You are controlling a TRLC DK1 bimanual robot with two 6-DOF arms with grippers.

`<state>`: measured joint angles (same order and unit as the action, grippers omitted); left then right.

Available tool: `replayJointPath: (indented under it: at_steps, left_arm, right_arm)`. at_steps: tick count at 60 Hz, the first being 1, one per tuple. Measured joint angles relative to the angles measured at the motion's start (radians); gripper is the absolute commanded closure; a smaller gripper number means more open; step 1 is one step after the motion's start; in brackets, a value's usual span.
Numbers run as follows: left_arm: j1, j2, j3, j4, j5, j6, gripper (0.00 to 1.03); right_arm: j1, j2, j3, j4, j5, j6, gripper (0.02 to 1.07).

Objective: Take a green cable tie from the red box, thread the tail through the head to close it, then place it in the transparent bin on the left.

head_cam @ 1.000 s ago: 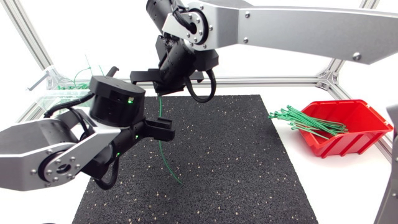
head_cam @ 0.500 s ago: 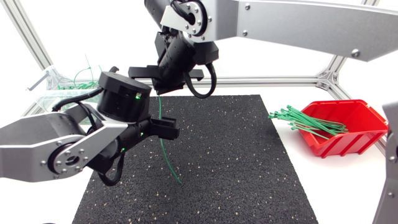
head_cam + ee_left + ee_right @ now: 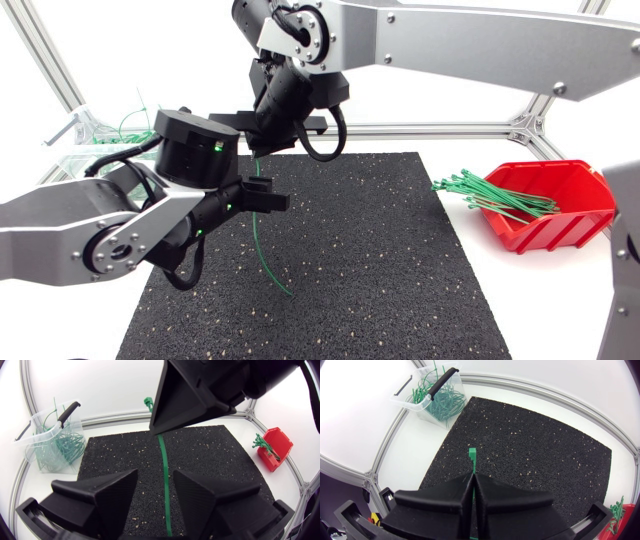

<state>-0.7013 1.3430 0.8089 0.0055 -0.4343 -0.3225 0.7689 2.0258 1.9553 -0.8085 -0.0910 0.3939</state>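
The right gripper [image 3: 472,476] has its two fingers pressed together on one green tie [image 3: 256,235]. Both wrist views show the tie's square head [image 3: 472,453] sticking out just past the fingertips. The left gripper [image 3: 155,480] is just below it over the mat [image 3: 380,260]. Its two fingers are spread, and the tie's strap [image 3: 164,475] runs through the gap between them; only the left wrist view shows that gap, and the strap seems to touch neither finger. The head view shows what neither wrist view does: the strap hangs down from the right gripper [image 3: 256,148], passes the left gripper [image 3: 264,193] and curves to a tail end low over the mat. Whether the tail touches the mat cannot be told. There are two containers. One is the red box [image 3: 545,236], well off on the right, with a bundle of straight green ties [image 3: 490,195] lying in it and spilling over its near rim, too many to count. The other is the clear bin [image 3: 420,407] by the mat's far left corner. It holds a tangle of looped green ties [image 3: 67,445], also past counting, and a black handle [image 3: 442,380] lies across its top.
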Motion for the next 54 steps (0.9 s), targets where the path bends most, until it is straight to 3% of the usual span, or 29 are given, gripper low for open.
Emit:
replayJointPath:
  at_steps: [19, 45, 54]
  left_arm:
    - [0.001, 0.021, 0.000, 0.000, 0.012, 0.000, 0.75]
    - [0.001, 0.021, -0.011, 0.015, 0.016, 0.001, 0.95]
    - [0.001, 0.021, -0.012, 0.023, 0.018, 0.005, 0.96]
  right_arm:
    - [0.002, 0.000, 0.000, 0.000, 0.023, 0.000, 1.01]
    - [0.003, 0.000, 0.000, 0.000, 0.037, 0.000, 1.01]
    - [0.003, 0.000, 0.000, 0.000, 0.037, 0.000, 1.01]
